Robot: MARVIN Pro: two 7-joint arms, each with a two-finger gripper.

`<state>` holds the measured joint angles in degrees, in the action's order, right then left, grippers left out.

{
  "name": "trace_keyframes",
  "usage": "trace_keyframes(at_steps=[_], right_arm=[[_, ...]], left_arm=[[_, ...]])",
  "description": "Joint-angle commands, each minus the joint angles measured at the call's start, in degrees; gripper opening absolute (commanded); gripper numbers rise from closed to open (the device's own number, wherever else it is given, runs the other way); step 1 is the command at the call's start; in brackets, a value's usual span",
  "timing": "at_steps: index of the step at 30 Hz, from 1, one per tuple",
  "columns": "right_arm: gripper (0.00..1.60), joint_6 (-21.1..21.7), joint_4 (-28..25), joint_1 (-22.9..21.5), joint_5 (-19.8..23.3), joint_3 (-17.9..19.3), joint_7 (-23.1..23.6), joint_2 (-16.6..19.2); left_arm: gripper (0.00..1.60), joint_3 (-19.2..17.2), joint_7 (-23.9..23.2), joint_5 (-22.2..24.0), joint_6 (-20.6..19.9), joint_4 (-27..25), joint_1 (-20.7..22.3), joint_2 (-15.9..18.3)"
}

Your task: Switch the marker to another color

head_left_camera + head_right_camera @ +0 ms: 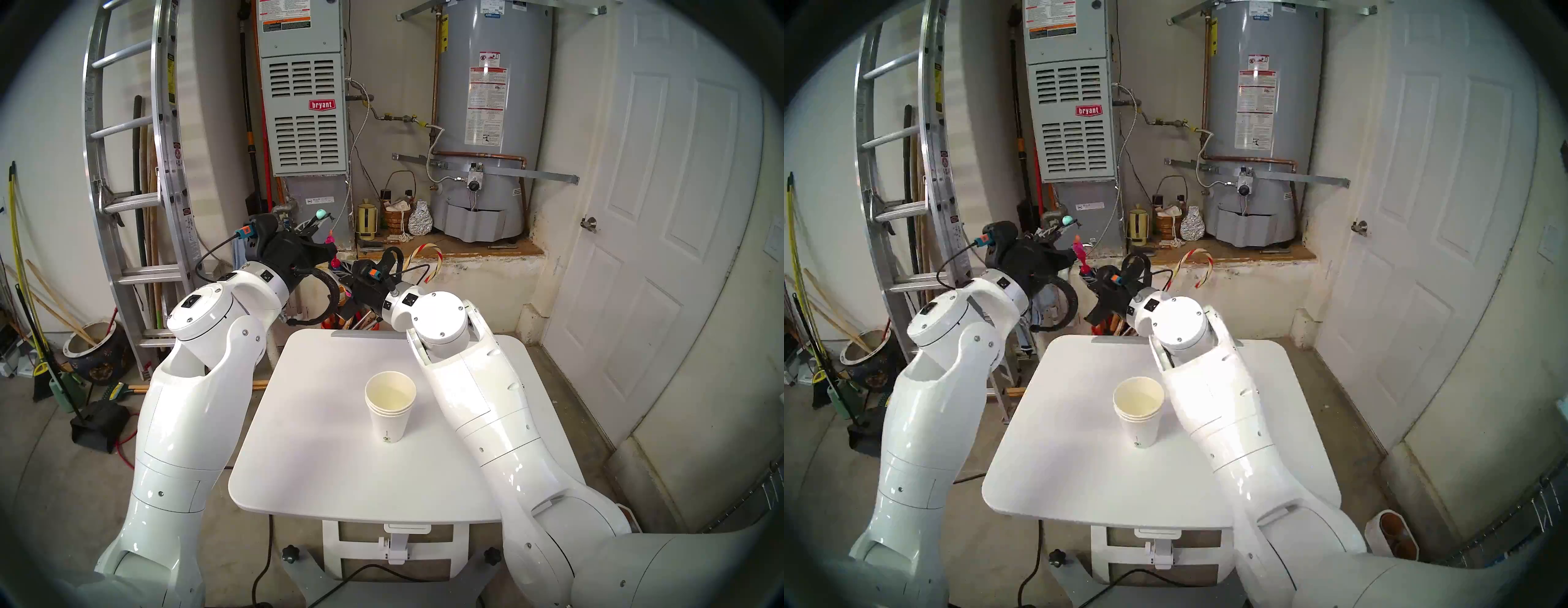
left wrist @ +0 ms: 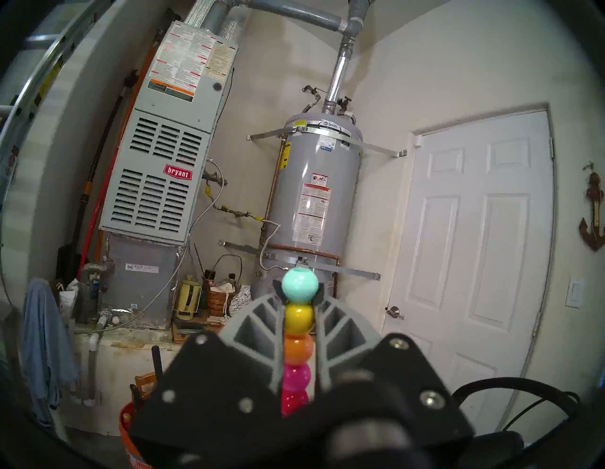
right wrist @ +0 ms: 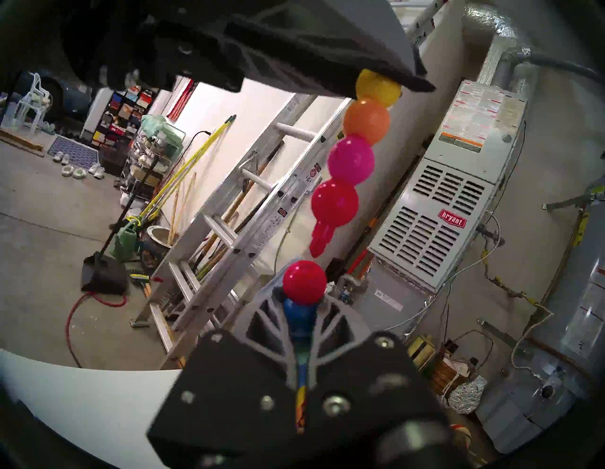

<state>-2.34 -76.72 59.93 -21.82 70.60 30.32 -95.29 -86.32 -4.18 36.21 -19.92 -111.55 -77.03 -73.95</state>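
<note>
Because the marker [image 3: 350,157] is made of round beads that plug into each other, it comes apart in pieces, and right now it is in two pieces held up in the air past the far edge of the surface [image 1: 339,446], well above the cups [image 1: 390,403]. The left tool [image 2: 299,314] is clenched on the top piece, with the teal bead poking out past its tips, the yellow bead between its fingers and the orange, pink and red beads in a row below them. In the right wrist view that piece ends in a small red tip that points down. The right tool [image 3: 302,308] is clenched on the bottom piece, squeezing the blue bead, with a red bead sitting just past its tips. There is a small gap between the red tip and that red bead. The beads look like shiny hard plastic, so I think they are light and stiff but slippery. A good place to hold seems to be the dips between two beads, where the fingers can sit and not slide. The little tip looks thin, so pushing it in crooked could bend it or snap it.
</note>
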Motion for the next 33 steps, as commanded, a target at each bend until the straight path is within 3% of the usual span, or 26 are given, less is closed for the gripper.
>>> trace_keyframes(at_steps=[1,33], right_arm=[[0.00,-0.2,-1.2,-1.0,0.0,0.0,-0.2,-0.5],[0.00,-0.2,-1.9,-1.1,0.0,0.0,-0.3,-0.5]], left_arm=[[0.00,-0.3,0.0,0.0,0.4,-1.1,0.7,-0.1],[0.00,-0.7,-1.4,-0.8,0.4,-0.3,0.2,-0.9]])
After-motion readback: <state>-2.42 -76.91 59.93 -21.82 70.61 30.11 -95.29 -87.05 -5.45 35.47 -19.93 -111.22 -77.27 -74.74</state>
